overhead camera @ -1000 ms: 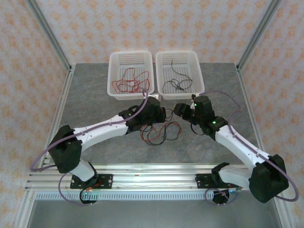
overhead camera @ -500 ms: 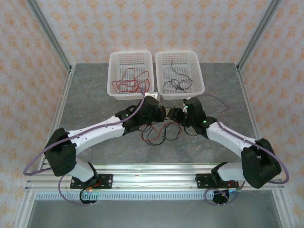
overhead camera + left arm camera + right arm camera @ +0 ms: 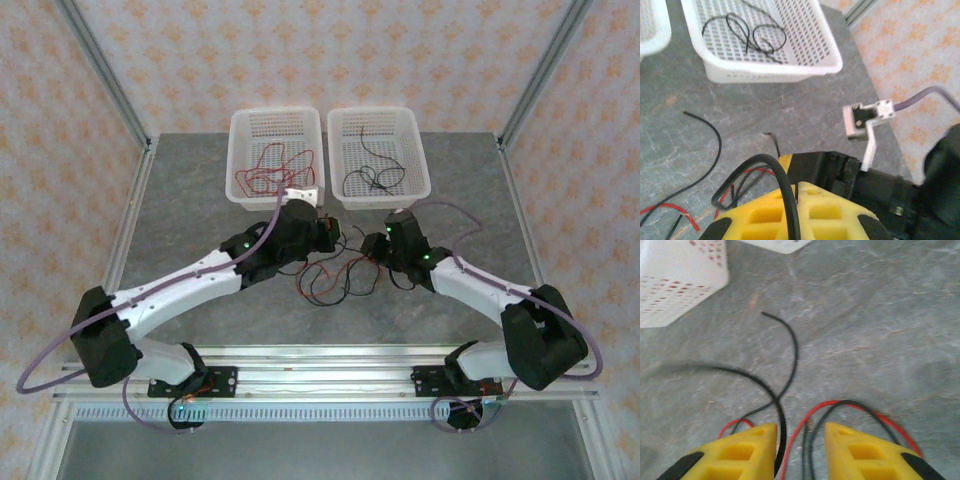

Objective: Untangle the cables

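Your cables [image 3: 337, 283] lay on the table [image 3: 190, 210] as a loose tangle of thin red and black loops between the arms. Your left gripper [image 3: 795, 210] pinched one black strand. Your right gripper [image 3: 801, 442] stood spread, strands running between its fingers.

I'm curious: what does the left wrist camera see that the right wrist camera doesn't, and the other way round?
Left wrist camera: a white basket holding black cables, the right arm, and the left gripper shut on a black cable. Right wrist camera: the right gripper open, with red and black strands between its fingers, plus a second basket showing red through its holes. Both: the grey table and loose wires lying on it.
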Controlling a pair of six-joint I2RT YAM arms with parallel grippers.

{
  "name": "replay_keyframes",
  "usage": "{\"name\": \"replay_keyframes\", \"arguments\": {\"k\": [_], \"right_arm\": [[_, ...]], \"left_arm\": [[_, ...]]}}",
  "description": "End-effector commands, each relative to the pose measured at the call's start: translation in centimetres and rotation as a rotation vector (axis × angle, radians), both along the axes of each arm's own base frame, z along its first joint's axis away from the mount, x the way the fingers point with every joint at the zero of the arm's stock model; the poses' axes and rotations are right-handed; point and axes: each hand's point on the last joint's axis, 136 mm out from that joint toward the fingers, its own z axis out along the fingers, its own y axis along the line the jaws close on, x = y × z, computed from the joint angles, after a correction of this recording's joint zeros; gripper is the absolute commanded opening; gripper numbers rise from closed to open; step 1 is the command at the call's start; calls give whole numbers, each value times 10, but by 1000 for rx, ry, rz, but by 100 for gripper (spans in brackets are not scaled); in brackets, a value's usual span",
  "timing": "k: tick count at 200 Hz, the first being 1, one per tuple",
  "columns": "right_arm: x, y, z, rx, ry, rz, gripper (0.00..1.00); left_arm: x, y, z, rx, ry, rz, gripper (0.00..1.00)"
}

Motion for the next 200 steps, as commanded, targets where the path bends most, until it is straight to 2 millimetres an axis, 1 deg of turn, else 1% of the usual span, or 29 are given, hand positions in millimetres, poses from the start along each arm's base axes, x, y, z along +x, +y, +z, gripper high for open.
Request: {"name": "replay_keyframes", "arguments": {"k": [1, 32, 81, 102, 115, 127, 132, 139, 141, 144, 156, 177, 200], "right_arm": [[-6, -22, -22, -84, 37, -47, 23], [-8, -22, -22, -76, 35, -46, 0], [-9, -21, -15, -57, 18, -40, 0], [-10, -16, -1, -18, -11, -13, 0], [-10, -12, 11, 19, -26, 15, 5], [-10, -13, 22, 42, -42, 23, 10], [-10, -15, 27, 49, -51, 20, 11], [-9, -19, 28, 46, -48, 13, 14], [-9, -21, 35, 52, -66, 11, 14], [-9, -23, 39, 54, -77, 8, 15], [-10, -33, 48, 38, -94, -15, 18], [-14, -49, 58, -3, -115, -52, 22], [-21, -56, 61, -16, -123, -68, 24]], "left_arm": [[-3, 15, 13, 25, -46, 35, 0], [-6, 20, 16, 18, -57, 45, 0], [-7, 21, 17, 13, -58, 46, 0], [-6, 19, 19, 8, -57, 39, 0], [-6, 15, 21, 4, -58, 26, 0], [-4, 12, 23, 8, -60, 16, 0], [-3, 11, 24, 11, -61, 15, 0], [-2, 8, 26, 17, -63, 11, 0], [-1, 8, 26, 18, -64, 10, 0], [0, 7, 26, 21, -65, 9, 0], [5, 3, 30, 33, -77, 8, 0], [22, -2, 40, 75, -106, 32, 0], [49, -7, 48, 131, -127, 72, 0]]}}
